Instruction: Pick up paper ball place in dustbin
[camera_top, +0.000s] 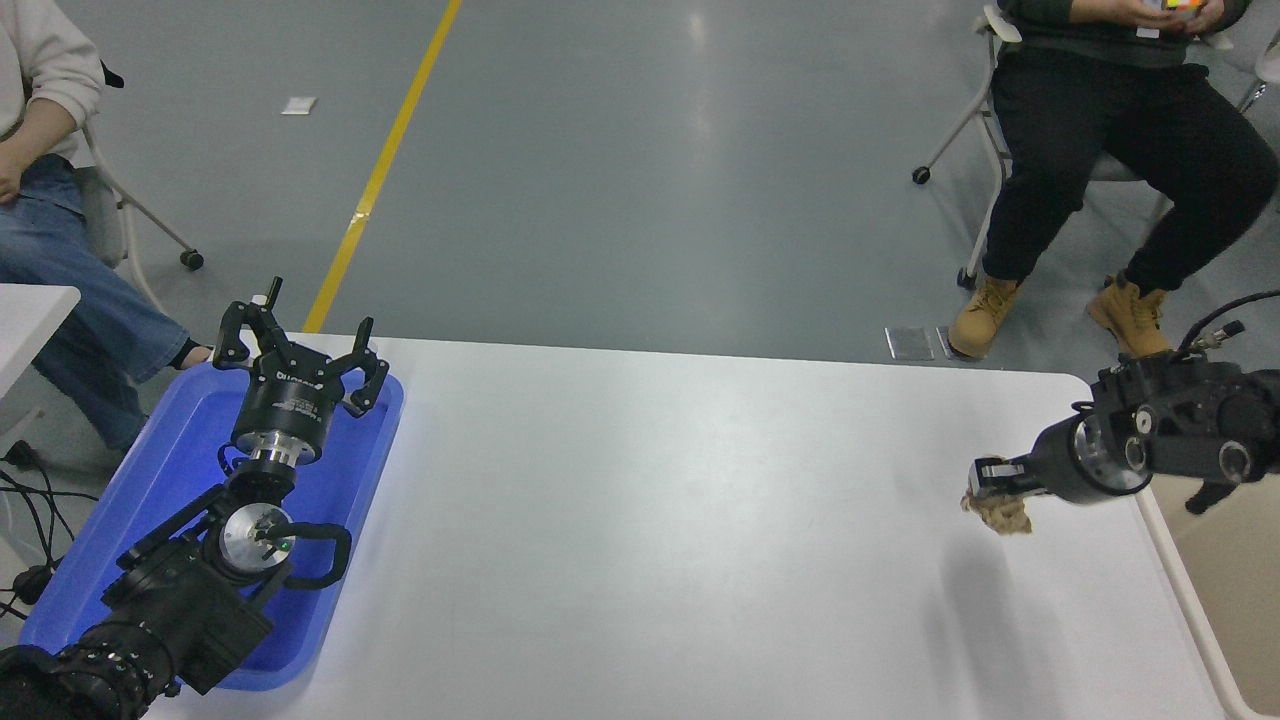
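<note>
The tan crumpled paper ball (1002, 512) hangs in my right gripper (992, 484), which is shut on it and holds it in the air above the table's right side. The ball's shadow falls on the table below it. The beige dustbin (1190, 610) stands off the table's right edge, just right of the gripper; the right arm hides part of its rim. My left gripper (298, 356) is open and parked over the blue tray at the lower left.
A shallow blue tray (150, 500) lies at the table's left edge under the left arm. A person sits on a chair at the far right (1110, 150), another at the far left (50, 200). The white table (650, 520) spans the middle.
</note>
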